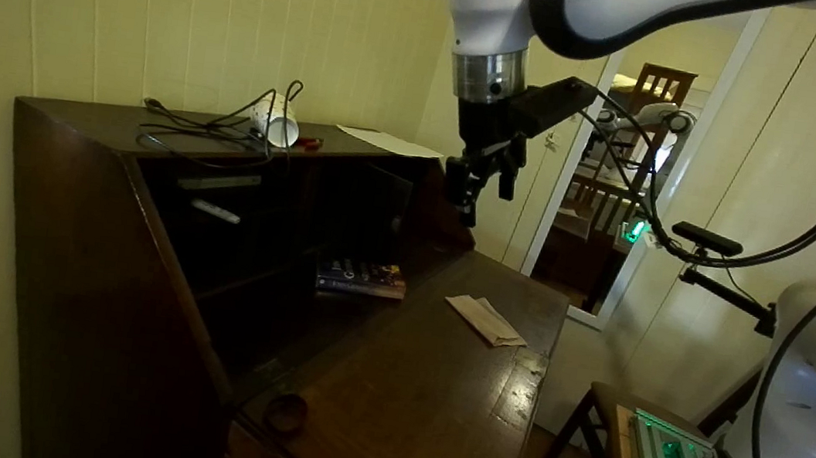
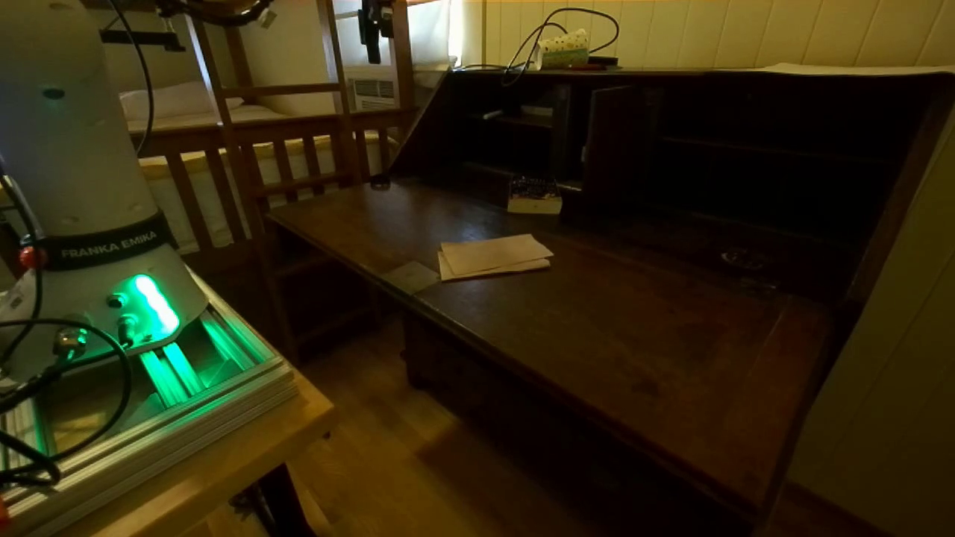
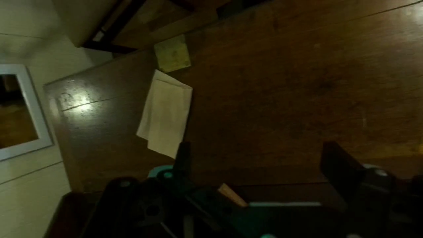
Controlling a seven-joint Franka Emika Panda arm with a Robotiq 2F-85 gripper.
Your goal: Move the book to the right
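Claw (image 3: pixel 256 152) released, fingers (image 3: pixel 338 167) spread above the bench (image 3: pixel 281 99). Folded beige paper (image 1: pixel 486 320) lies near the book (image 1: pixel 361 278); an open cabinet door (image 2: pixel 610 138) stands nearby.

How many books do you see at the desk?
1: the dark-covered book, lying on the desk near its compartments. More could be hidden inside those, too dark to tell.
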